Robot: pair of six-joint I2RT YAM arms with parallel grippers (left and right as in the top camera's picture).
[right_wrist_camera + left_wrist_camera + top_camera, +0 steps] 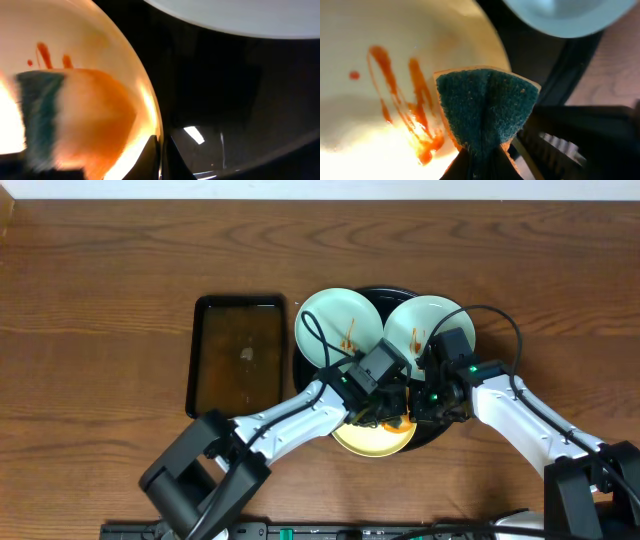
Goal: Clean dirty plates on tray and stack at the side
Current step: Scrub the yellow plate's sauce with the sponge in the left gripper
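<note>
Yellow plate (365, 442), sauce-streaked, at the near edge of the tray (230, 110), mid-table. Left gripper (480, 167) clamps a green sponge (485, 107); right gripper (162, 155), fully closed, seems to pinch the plate's rim. Risk: hard wiping could wrench the rim free.

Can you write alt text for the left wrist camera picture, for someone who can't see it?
A green-faced sponge, pinched by the left gripper, is held over a pale yellow plate streaked with red-orange sauce. A black tray and the edge of a pale blue plate show at upper right.
</note>
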